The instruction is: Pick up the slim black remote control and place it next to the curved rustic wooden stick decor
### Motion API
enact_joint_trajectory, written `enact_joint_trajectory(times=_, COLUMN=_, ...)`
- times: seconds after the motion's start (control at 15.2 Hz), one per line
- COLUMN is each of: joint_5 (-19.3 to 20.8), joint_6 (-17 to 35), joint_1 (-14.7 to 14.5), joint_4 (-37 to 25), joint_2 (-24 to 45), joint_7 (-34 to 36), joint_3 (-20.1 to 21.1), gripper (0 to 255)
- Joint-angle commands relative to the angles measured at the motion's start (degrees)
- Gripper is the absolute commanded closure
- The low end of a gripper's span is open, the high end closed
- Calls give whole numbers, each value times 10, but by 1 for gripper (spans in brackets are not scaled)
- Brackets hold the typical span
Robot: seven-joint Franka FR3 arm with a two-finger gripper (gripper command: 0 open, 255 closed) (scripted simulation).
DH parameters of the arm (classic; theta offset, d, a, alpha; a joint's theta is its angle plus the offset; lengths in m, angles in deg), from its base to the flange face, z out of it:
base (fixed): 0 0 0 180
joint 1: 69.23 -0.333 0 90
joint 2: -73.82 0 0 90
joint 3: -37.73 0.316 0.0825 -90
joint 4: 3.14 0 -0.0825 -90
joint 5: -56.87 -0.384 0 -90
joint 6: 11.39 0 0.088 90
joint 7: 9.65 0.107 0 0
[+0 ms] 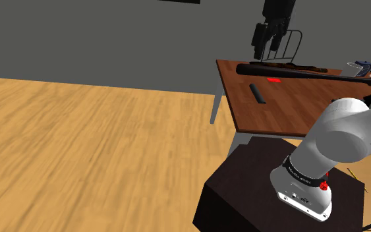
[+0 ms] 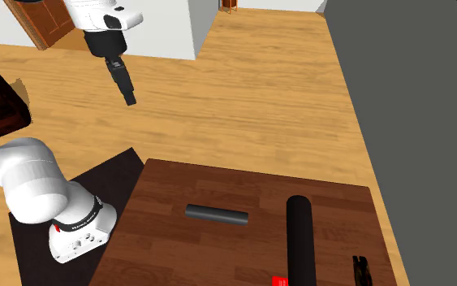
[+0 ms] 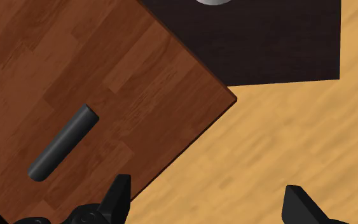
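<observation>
Reading across the second exterior view from its left: the arm's white base (image 2: pixel 66 213) sits on the dark stand (image 2: pixel 117 172), and the end effector (image 2: pixel 126 88) hangs in the air, seen against the wooden floor (image 2: pixel 243 89), off the far left corner of the tabletop (image 2: pixel 170 244) and well apart from everything on it. The wrist view confirms its condition: the two black fingers (image 3: pixel 116 196) stand wide apart, with nothing between them but floor and the tabletop's edge. Next to the right, the slim black remote (image 2: pixel 217 215) lies flat on the tabletop, untouched, between the stand-side edge and a long black cylinder (image 2: pixel 299 236). In the wrist view the remote lies off to one side of the open fingers, not under them. The cylinder lies across the board, with a small red item (image 2: pixel 279 281) at its side. Furthest right, at the frame's lower edge, a dark gnarled stick (image 2: pixel 359 269) is judged to be the wooden decor; the cylinder lies between it and the remote. Assessment: no part of the task is complete. Outstanding items are the approach and alignment over the remote, the grasp, the lift, the carry past the cylinder, and the set-down beside the stick.
</observation>
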Motion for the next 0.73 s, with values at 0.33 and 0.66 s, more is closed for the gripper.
enact_joint_trajectory(times=0.33, joint_5=12, joint_6=62, joint_1=35, joint_4=26, joint_2=43, joint_7=3, joint_3=-50, gripper=0)
enact_joint_trajectory(times=0.66, joint_5=19, joint_6=123, joint_1=68, joint_4=41, joint_2=98, joint_7=3, joint_3=-101, gripper=0)
